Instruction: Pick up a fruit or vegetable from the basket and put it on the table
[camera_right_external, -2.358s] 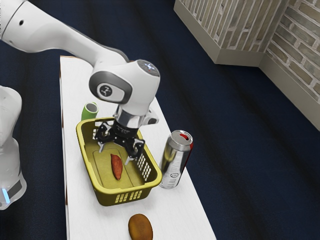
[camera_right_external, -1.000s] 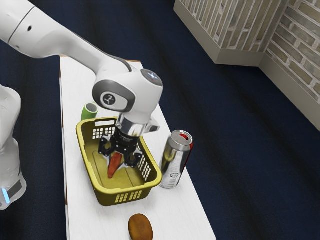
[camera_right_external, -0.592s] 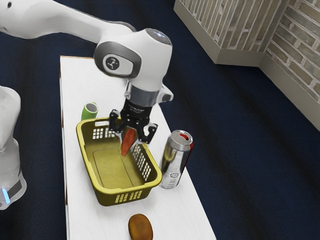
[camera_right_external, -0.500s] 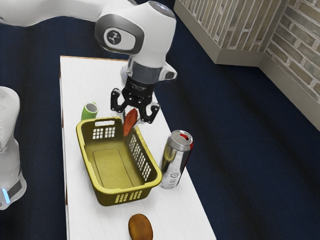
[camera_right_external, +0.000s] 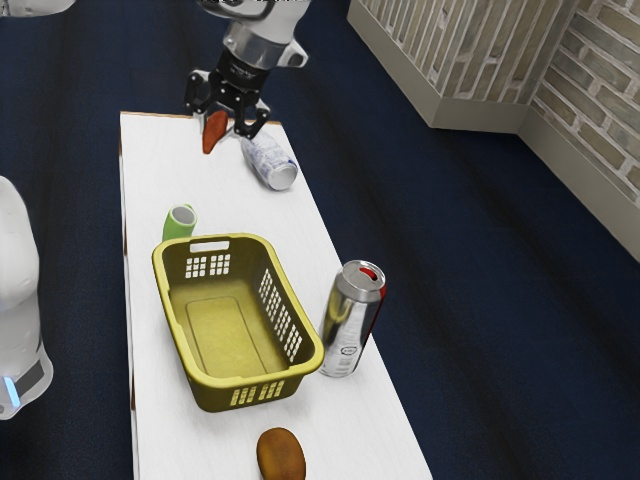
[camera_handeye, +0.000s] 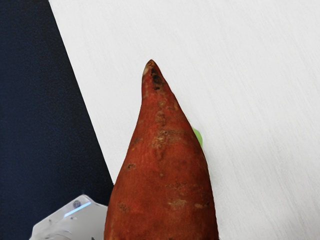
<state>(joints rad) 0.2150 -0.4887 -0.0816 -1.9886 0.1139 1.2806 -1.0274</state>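
Nearest, at the exterior view's lower edge, 1 brown, rounded thing (camera_right_external: 281, 455) lies on the white table (camera_right_external: 175, 160), its near end cut off. Beyond it sits the yellow basket (camera_right_external: 205, 382), with bare floor showing inside; its walls hide part of its own base. Just beside it, toward the exterior view's right, stands 1 tall silver can (camera_right_external: 347, 325) with a red patch, most of its red side turned out of sight. Past the basket's far corner is 1 green hollow thing (camera_right_external: 176, 228), its lower part hidden by the rim; whether it stands straight or tilts is hard to tell. At the exterior view's left edge, 1 white machine body (camera_right_external: 15, 290) with a blue light is cut off. Farther along, 1 blue-and-white can (camera_right_external: 270, 163) lies on its side, its far end partly behind the gripper (camera_right_external: 218, 125). The gripper's 2 fingers pinch the red sweet potato (camera_right_external: 214, 134), out of the basket at the table's far end, its tip hanging down; whether that tip touches the tabletop cannot be told. The arm above runs out of the picture. In the wrist view the sweet potato's thick end is cut off, and it covers most of the green thing.
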